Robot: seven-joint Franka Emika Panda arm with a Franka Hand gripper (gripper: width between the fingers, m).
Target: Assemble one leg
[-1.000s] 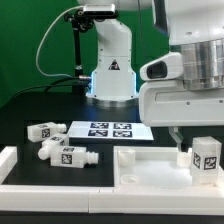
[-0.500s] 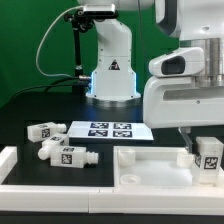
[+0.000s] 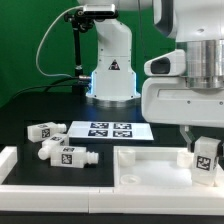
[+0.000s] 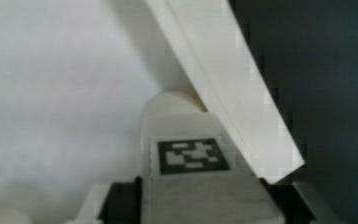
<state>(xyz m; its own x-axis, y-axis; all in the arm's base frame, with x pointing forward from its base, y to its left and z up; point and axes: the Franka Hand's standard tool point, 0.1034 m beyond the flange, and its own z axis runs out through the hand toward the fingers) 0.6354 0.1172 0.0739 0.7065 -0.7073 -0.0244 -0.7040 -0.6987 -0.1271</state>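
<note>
In the exterior view you see little of the gripper (image 3: 203, 142). The big white body of the robot arm (image 3: 185, 70) covers most of it, and the picture's edge on the exterior view's right cuts it off, so the fingers are hard to make out here. The small stubby white plastic leg (image 3: 207, 156) hangs under the gripper. It is over the large flat white square panel with raised edges (image 3: 150, 168), at the corner on the exterior view's right. You cannot tell from here whether its lower end touches the panel.

Compared with half a second ago, the arm's body stands a little more to the exterior view's left, while the leg is nearly at the same place. The loose white legs (image 3: 72, 156) and the thin white marker board (image 3: 107, 129) on the dark table (image 3: 30, 105) have not moved. The held leg is blocky and stands about upright, with a black-and-white square tag on the side facing you.

The wrist view is close and somewhat blurred. The leg (image 4: 194, 150) is seen along its length, with its tag sharp enough to read as a square pattern, and it gets narrower toward the far end. The fingers (image 4: 114, 203) show on both sides of the leg and are cut off by the frame. The jaws are closed on the leg. The panel's raised edge (image 4: 229, 80) runs as a slanted white strip past the leg's far end, and the leg hides the place where the two meet. The flat white panel lies on one side of the strip and the dark table (image 4: 327, 60) on the other.
</note>
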